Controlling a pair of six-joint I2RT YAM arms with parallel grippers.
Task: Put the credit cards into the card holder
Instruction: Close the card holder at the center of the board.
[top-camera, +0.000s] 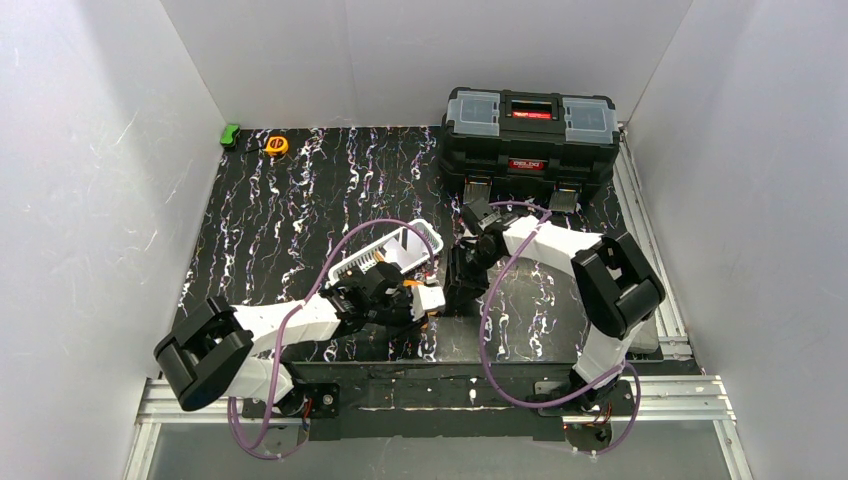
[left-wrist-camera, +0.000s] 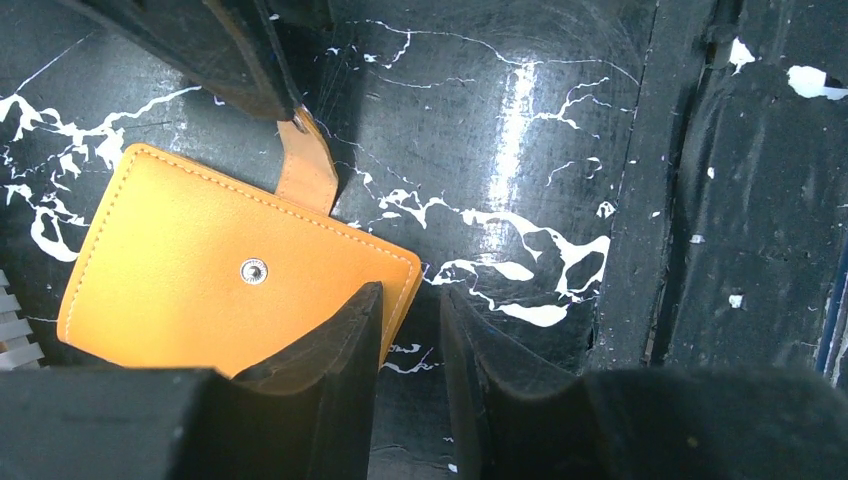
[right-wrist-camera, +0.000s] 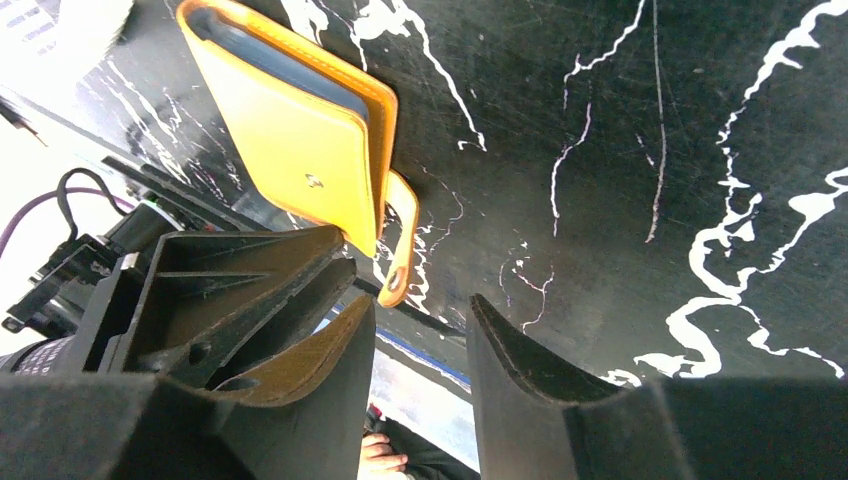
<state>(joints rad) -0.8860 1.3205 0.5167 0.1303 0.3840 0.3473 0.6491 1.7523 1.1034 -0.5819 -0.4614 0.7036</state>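
Nearest lens, lower centre: left gripper, spread and empty, one finger over partly open card holder at lower left; right gripper likewise parted beside snap tab; risks skidding it away if closed off-edge.

Tabletop: black, white marbled streaks, glossy. Fills middle of top view, metal rails along lower and right edges.
Toolbox: black, two clear lid compartments, upper right, against far edge.
Small green thing: upper left corner.
Tape measure: yellow-orange, just right of green thing, not touching.
Basket: white, slotted, centre of frame, set diagonally.
Card holder: orange, partly open, flat on tabletop, snap stud up. Tab points toward top of left wrist view. Basket edge just beside it at left border.
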